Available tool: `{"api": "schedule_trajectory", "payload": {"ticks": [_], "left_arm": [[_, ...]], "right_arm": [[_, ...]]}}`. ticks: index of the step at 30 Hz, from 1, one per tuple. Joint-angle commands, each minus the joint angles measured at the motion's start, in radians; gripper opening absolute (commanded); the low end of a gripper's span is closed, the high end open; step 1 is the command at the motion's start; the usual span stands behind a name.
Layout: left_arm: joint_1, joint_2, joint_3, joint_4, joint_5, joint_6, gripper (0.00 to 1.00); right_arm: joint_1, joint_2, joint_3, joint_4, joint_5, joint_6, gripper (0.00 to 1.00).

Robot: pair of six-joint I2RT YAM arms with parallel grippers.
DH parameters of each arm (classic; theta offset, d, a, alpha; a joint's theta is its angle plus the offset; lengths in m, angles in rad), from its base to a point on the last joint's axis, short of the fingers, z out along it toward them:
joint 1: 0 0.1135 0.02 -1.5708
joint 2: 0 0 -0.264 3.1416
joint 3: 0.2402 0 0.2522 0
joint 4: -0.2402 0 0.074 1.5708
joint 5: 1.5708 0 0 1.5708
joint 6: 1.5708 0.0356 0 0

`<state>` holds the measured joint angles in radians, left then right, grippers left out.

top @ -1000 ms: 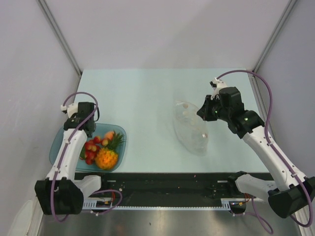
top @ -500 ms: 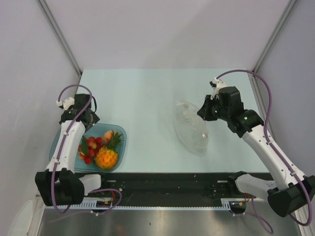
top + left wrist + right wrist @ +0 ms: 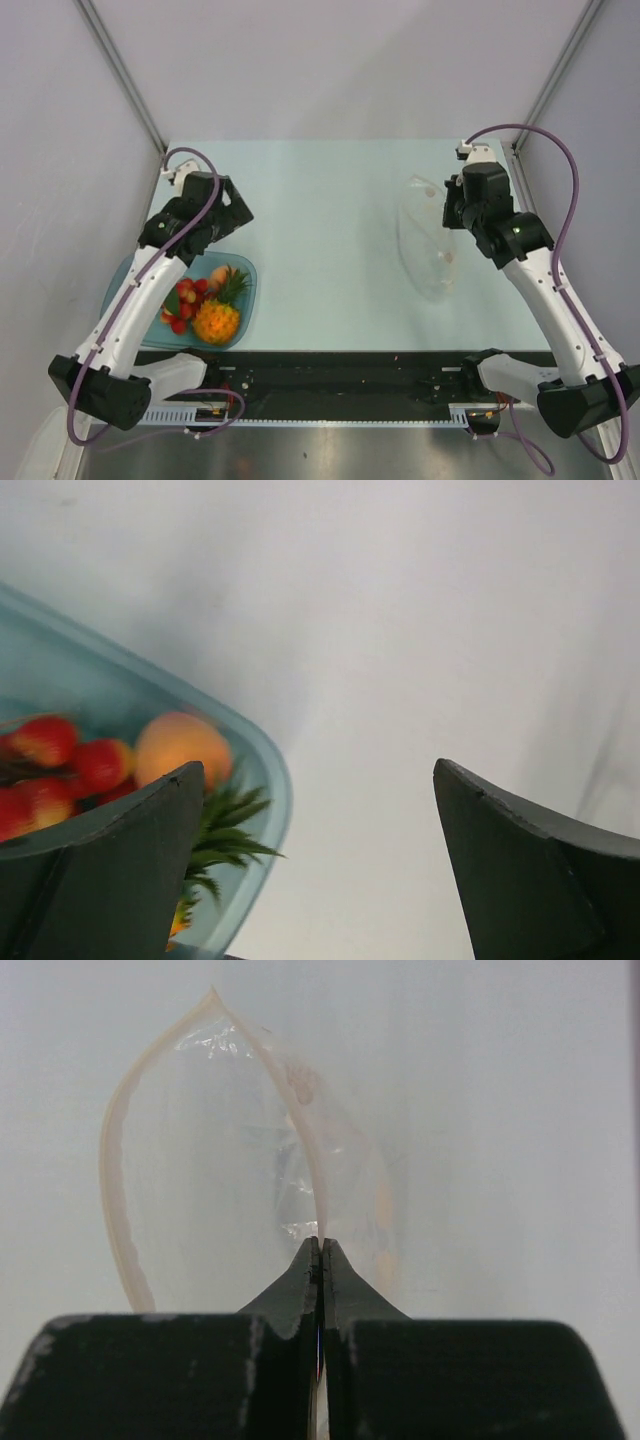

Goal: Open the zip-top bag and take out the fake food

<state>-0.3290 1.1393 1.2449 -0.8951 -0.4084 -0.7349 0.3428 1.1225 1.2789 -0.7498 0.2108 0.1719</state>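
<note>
Desk [image 3: 320, 190] of pale blue-green laminate carries everything. Two white-and-black arms reach over it from the near edge. At the near left corner lies a teal translucent plastic tray [image 3: 118, 300] with rounded corners. Over the right half, well apart from the tray, is the small clear floppy zip-top bag [image 3: 428, 255] with pale and orange dots, its mouth gaping in a leaf-shaped loop. The right fingers [image 3: 320, 1248] are pressed flat together on one lip of that mouth. Whether the bag's lower end touches the desk cannot be told. The left fingers [image 3: 238, 210] stand spread wide with nothing between them, just beyond the tray's far edge. In the tray sits the fake food: an orange-yellow plastic pineapple [image 3: 216, 322] with green leaves, small red fruits [image 3: 183, 300] beside it, and a round peach-coloured piece [image 3: 220, 274] at the far side.
</note>
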Motion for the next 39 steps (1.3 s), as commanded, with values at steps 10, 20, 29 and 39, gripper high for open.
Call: {"api": "schedule_trajectory", "payload": {"ticks": [10,20,29,39], "left_arm": [[-0.079,-0.049,-0.070,0.329,0.514,0.134,1.00],[-0.082,-0.157,-0.127,0.231,0.536,0.118,0.99],[-0.146,-0.211,-0.239,0.298,0.652,0.081,1.00],[-0.395,-0.089,-0.233,0.495,0.695,0.035,1.00]], "right_arm": [[0.056,0.281,-0.070,0.173,0.131,0.023,0.04],[0.078,0.548,-0.059,0.323,0.085,0.071,0.21],[0.143,0.527,0.029,0.199,0.174,0.051,0.89],[0.251,0.122,-0.161,0.153,-0.143,0.352,1.00]]}}
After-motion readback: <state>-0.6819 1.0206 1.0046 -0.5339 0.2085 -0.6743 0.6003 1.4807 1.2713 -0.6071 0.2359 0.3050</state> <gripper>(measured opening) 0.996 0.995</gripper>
